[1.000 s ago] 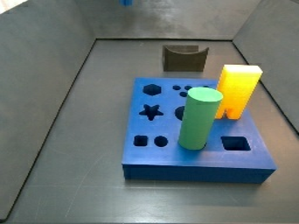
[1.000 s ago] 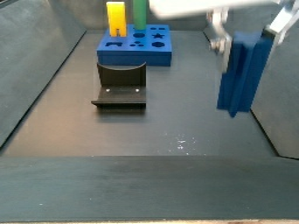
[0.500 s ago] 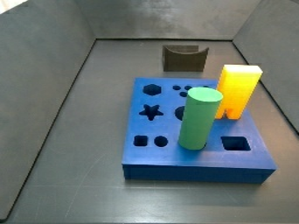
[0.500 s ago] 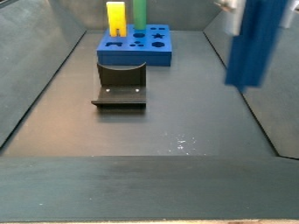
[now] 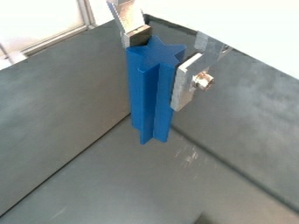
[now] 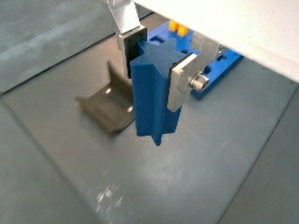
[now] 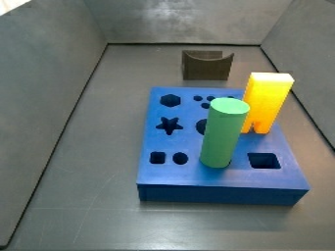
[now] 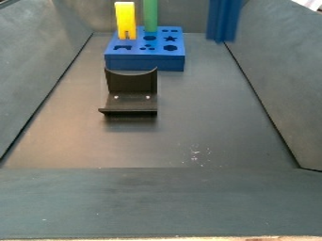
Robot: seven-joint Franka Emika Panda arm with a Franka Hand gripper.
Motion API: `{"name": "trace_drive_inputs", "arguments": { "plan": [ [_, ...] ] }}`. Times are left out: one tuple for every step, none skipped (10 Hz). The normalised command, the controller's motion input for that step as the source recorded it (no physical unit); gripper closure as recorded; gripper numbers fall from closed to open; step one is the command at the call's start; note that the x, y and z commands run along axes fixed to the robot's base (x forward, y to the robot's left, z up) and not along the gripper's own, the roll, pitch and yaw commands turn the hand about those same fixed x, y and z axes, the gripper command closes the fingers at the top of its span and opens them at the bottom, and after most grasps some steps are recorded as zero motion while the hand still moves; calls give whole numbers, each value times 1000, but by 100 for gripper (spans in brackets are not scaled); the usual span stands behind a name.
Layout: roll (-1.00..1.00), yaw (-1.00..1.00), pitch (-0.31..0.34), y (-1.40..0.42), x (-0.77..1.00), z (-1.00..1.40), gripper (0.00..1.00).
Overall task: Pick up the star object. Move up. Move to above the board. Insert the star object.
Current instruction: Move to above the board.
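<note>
Jaws [image 5: 160, 59] clenched on the star object [image 5: 151, 92], carried high off the desk toward its far edge, where the board [image 7: 183, 167] waits; any twist in the grip would jam the ridges at the star hole [image 7: 167, 125]. To its left, the green cylinder [image 7: 222, 131] and yellow-orange block [image 7: 267, 101] crowd the approach; the dark arch block [image 8: 130, 90] lies short of the board

1. Both wrist views: looking steeply down, close along the pincer [image 5: 159, 63] clamping the star object [image 5: 149, 92].
2. Both side views: fixed, high and farther off, sharing the board [image 7: 179, 176] from opposite ends [image 8: 176, 58].
</note>
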Motion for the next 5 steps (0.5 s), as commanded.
{"name": "trace_drive_inputs", "arguments": {
  "plan": [
    [-22, -5, -20, -1000, 128, 160, 100],
    [-14, -4, 0, -1000, 129, 161, 100],
    [-21, 2, 8, -1000, 128, 163, 100],
    [-11, 4, 23, -1000, 128, 169, 100],
    [-18, 7, 36, -1000, 129, 172, 100]
  ]
}}
